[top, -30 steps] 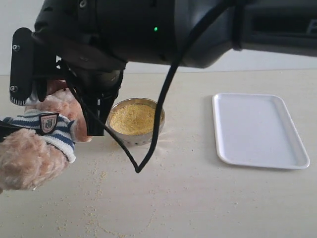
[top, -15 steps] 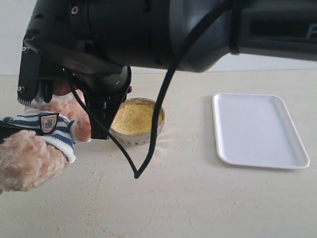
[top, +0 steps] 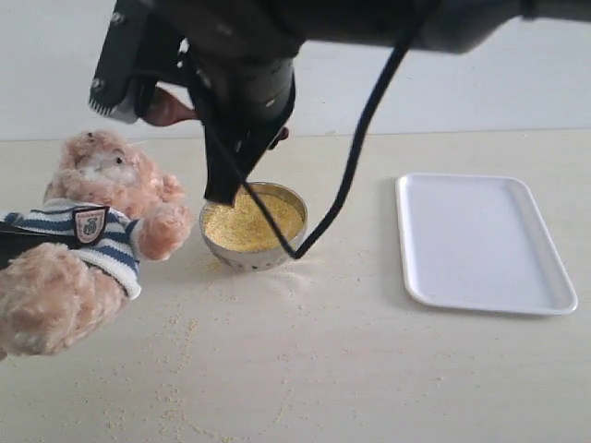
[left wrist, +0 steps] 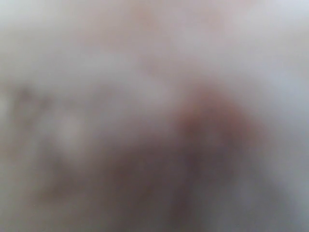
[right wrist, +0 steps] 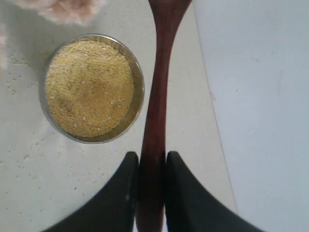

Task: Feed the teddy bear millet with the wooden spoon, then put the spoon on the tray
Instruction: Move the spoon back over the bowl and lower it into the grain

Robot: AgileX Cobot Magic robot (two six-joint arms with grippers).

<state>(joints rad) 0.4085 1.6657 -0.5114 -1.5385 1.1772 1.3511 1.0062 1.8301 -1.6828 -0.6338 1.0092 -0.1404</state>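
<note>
Wooden spoon (right wrist: 157,96) handle clamped in right pincer (right wrist: 152,158), blade end beyond, beside millet (right wrist: 89,87); left pincer state unclear.

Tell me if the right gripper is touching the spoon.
Touching. Right wrist view: the right gripper clamps the spoon handle from both sides, no gap.

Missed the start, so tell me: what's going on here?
The right arm has its jaws shut on the handle of the wooden spoon, raised above the table next to the steel bowl of millet, near the teddy bear. The tray lies apart; the spoon is not on it yet.
</note>
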